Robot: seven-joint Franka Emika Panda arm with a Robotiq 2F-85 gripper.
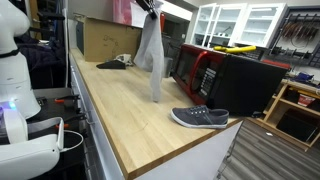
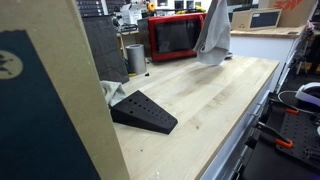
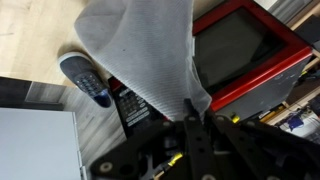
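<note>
One grey cloth (image 1: 150,55) is up in the air, and the hand (image 3: 190,108) has it pinched right at the top edge, fingers pressed together on the fabric. The wrist view looks straight down the length of it: the cloth spreads out wide below the fingertips and covers much of the picture.

In both exterior views the cloth (image 2: 213,30) hangs long and limp over the wooden desk (image 1: 120,105). Its lower end comes down close to the desk top; whether it brushes the wood, I cannot tell.

Right behind the cloth stands a red microwave (image 1: 205,72), door shut, dark glass facing the desk. Further along, near the desk's end, a grey shoe (image 1: 200,118) lies on its sole, well apart from the hanging fabric; the wrist view catches it too, beside the cloth's edge.

At the other end a black wedge (image 2: 143,110) sits flat on the wood, near a cardboard box (image 1: 105,38). A metal cup (image 2: 135,58) stands beside the microwave in an exterior view.
</note>
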